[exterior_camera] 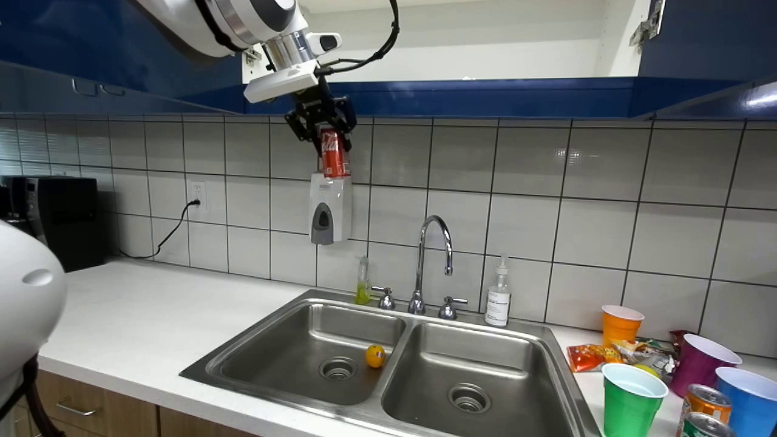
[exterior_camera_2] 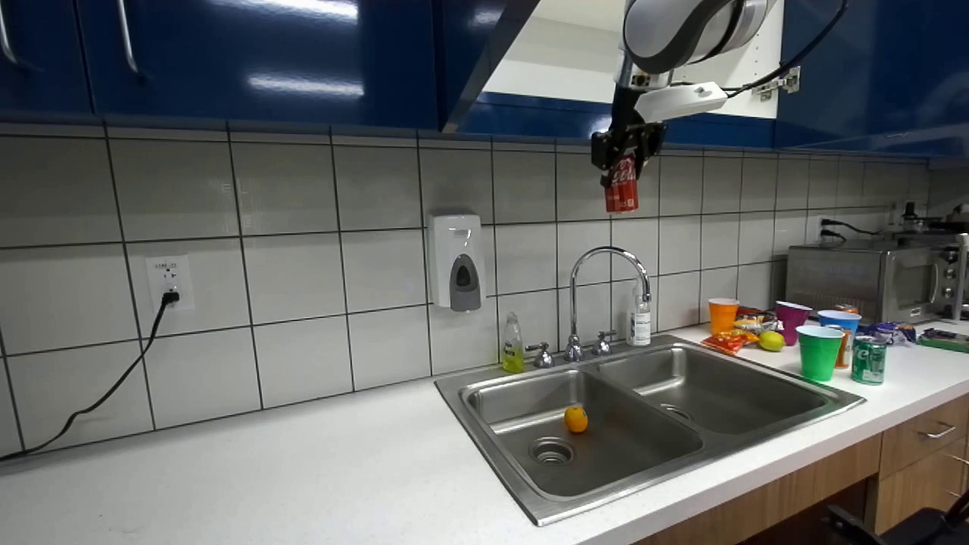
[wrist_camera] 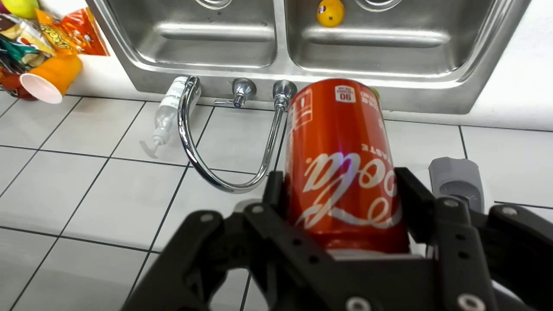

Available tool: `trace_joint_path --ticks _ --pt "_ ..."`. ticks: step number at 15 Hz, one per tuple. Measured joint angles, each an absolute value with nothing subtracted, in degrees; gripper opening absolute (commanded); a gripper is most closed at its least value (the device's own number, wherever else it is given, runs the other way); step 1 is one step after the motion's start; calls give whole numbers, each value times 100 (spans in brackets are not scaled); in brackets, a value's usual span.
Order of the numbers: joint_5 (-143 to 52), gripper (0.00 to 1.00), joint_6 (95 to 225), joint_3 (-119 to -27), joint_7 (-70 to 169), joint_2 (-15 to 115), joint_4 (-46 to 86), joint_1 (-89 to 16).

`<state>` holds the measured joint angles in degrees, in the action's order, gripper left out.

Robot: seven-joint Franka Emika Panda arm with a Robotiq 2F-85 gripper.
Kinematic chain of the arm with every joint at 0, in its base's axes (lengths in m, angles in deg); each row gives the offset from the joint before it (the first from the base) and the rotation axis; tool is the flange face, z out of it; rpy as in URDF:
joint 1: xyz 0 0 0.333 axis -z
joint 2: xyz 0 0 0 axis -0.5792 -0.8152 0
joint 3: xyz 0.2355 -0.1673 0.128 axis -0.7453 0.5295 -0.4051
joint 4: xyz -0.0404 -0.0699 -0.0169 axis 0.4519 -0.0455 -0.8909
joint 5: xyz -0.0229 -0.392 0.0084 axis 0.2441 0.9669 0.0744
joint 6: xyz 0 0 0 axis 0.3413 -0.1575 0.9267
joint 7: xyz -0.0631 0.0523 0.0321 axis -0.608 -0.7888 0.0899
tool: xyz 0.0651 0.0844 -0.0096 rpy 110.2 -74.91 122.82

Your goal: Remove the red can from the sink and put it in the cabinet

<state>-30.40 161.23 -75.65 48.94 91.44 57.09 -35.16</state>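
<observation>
Reaching into the dark blue wall cabinet (exterior_camera: 473, 57) is probably the chief hazard: begun too low, the move would strike its lower rail (exterior_camera: 473, 98). The white Panda arm (exterior_camera: 252, 31) crosses in front of the cabinet in both exterior views and might scrape it if swung sideways; the gap in depth cannot be told. Below is the stainless steel double-basin sink (exterior_camera: 394, 364), with its curved chrome faucet (exterior_camera: 420, 267), where a dropped load would likely land, the cause being a knock or a slackened hold. The Robotiq gripper (wrist_camera: 343, 194) points downward, so setting its load upright inside may call for more height or a changed wrist angle; too hard a squeeze could dent the red Coca-Cola can (wrist_camera: 341, 151), too light a one let it slide. The jaws are narrowed onto that can, which is out of the sink, well above it but lower than the rail in both exterior views. It lies nearly upright between the two black fingers (wrist_camera: 414, 201), one bearing on each side, its lower end hanging free beneath them
</observation>
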Motion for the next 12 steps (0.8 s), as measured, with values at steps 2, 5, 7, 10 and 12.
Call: trace_joint_path --ticks 2,5,7,10,12 --pt "-3040 40 16123 -7566 4894 9143 5677 -3516" --pt "-3041 40 16098 -7575 4897 9143 5604 -3516" --pt "-3046 40 16039 -7584 4899 9144 5540 -3517" --pt "-3091 40 15865 -7593 4935 9151 5422 -3521" --pt "-3156 40 15693 -7607 4968 9165 5338 -3524"
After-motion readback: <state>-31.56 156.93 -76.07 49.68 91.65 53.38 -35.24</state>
